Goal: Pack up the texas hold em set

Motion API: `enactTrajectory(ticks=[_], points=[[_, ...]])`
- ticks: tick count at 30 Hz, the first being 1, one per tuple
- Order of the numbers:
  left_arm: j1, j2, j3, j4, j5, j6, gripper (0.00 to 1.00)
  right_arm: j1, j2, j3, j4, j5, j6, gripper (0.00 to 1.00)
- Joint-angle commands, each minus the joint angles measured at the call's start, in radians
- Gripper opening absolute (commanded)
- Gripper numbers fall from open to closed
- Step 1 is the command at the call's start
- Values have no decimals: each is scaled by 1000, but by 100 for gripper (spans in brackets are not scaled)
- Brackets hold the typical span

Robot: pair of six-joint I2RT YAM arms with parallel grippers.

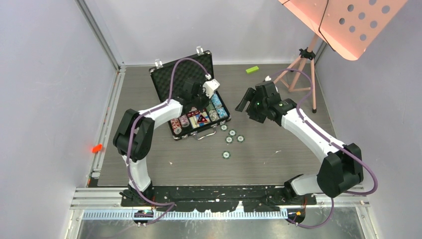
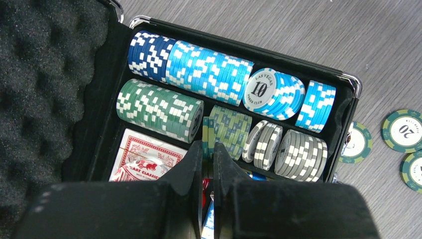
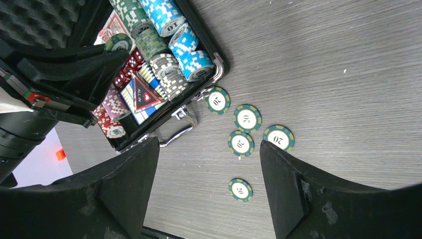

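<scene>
On the left side of the grey wood-grain bench point(image 1: 278, 164), the small black briefcase with silver latches point(image 1: 169, 79) lies open, its dark egg-crate foam lid point(image 2: 40, 74) propped up behind the tray. The left gripper point(image 2: 208, 147) hangs just over the tray, its jaws pinched nearly together on a single green-edged poker chip point(image 2: 206, 129). The chip is held on edge above a short row of pale green chips. Around that row the tray holds packed rows of striped blue, light blue, green and grey chips point(image 2: 209, 74), the red-backed card deck point(image 2: 144, 157) and the red dice point(image 3: 130, 67). To the right of the briefcase, five loose green-rimmed chips marked 20 point(image 3: 247, 118) lie flat on the bench, the nearest just beside the front corner by the handle. Further right, the right gripper point(image 3: 208, 147) is raised above them, spread wide and holding nothing. The main risk is probably at the release. The grey chips next to the slot lean loosely, so a chip let go off-line could land on top of a row or on the deck, or knock the leaners over. It would then sit proud and keep the lid from closing. The flat chips give the fingers little edge, so a shallow pinch may only skid them away. The chip by the handle is crowded by the metalwork. The two arms work close together, so reaching in from the right while the left is over the tray could bring contact.
</scene>
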Motion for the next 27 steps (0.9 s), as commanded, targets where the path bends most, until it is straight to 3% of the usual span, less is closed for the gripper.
enactTrajectory(ticks=[1, 27], points=[[3, 14, 56, -23, 20, 36, 0, -3, 22, 52, 17, -31, -14, 80], [3, 122, 137, -111, -39, 104, 0, -13, 49, 63, 17, -50, -11, 79]])
